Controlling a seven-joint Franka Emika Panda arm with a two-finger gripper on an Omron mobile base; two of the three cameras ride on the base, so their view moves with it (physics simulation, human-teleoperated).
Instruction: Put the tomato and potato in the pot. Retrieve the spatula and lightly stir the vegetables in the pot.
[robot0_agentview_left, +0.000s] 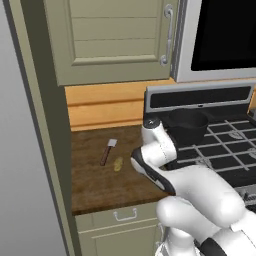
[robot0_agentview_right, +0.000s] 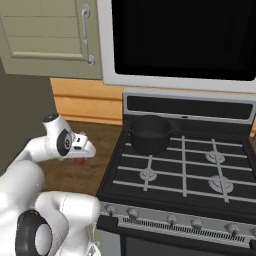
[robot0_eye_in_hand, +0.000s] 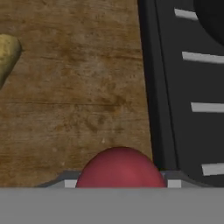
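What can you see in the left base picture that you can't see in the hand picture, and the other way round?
The left base view alone shows the spatula lying on the wooden counter, the drawer below, and the cupboard door above. The hand view alone shows the red tomato up close, at the hand. Both show the yellowish potato on the counter, the stove's edge and the dark pot.

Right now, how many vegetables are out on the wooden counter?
2. The potato lies on the counter just right of the spatula. The tomato sits near the stove edge, right at the gripper. The arm may hide others.
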